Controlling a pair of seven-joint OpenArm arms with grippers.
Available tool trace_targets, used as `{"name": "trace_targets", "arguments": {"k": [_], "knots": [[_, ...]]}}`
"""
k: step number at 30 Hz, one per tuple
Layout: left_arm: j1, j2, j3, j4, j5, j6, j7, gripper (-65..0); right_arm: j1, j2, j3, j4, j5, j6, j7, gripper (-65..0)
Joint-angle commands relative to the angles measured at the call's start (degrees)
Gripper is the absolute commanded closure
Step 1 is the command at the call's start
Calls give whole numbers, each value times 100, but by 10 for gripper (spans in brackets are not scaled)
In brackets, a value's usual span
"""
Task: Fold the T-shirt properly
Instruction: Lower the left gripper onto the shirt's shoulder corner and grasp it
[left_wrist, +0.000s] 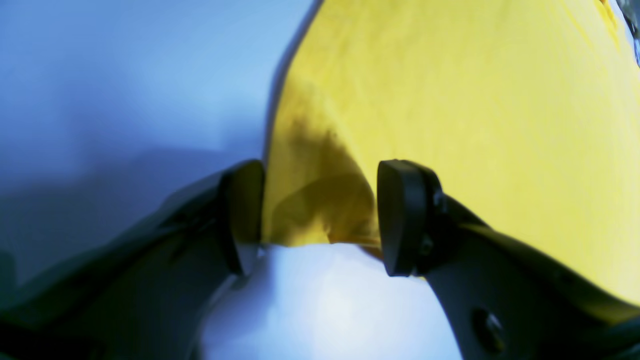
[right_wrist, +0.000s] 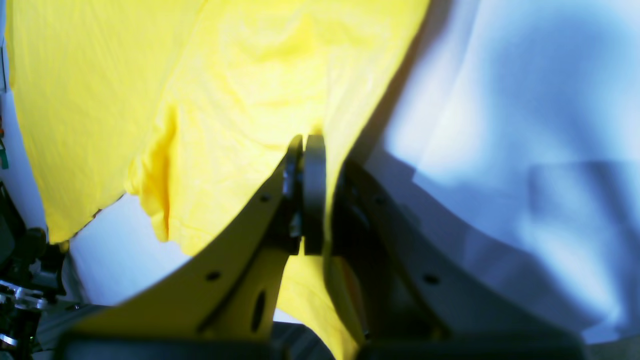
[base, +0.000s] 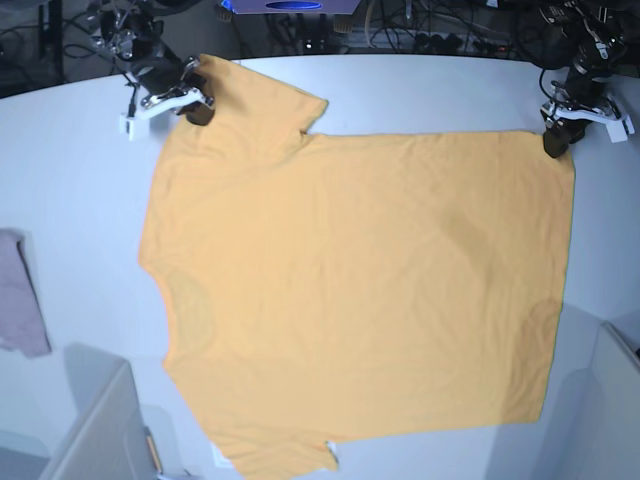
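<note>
Your right end effector (right_wrist: 305, 150) is clenched on a fold of the large plain orange-yellow cotton T-shirt (base: 360, 290): in the right wrist view its two dark pads meet with yellow cloth pinched between and draping down both sides. In the base view this end effector (base: 195, 100) sits at the shirt's far sleeve corner, raised above the white table (base: 80, 200).

Your left end effector (left_wrist: 320, 215) is released. The left wrist view shows its black pads (left_wrist: 400, 215) well apart, straddling the T-shirt's corner, with the cloth edge lying between them, untouched by either. In the base view it (base: 553, 140) stands at the far hem corner, pointing down.

Only the base view shows the whole T-shirt: spread flat across the middle of the table, sleeves toward that view's left, hem toward its right. The wrist views are blurred and give only cloth and table close up.

A small pinkish-grey cloth (base: 20, 295) lies at the left edge of the base view, well apart from the T-shirt. Grey bin walls (base: 100, 425) stand at the near corners; the near sleeve lies just beside the left one.
</note>
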Motion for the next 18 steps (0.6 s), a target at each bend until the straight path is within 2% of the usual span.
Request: {"name": "trace_targets", "arguments": {"k": [1,7,14,18], "knots": [[145,24,19,-11,274,77,511,-344,-54,45,-17,1,-116,-124,-167,0],[365,138,1,-90,247,51,538,-346,-54,45,10,1,-116,-124,-167,0],[901,103,54,-107,-1036,51,547,-346,-54,45,10,1,-116,-124,-167,0],[1033,130,54,-90,-1229,51,547,-346,8,45,-26,1,-116,-124,-167,0]]}}
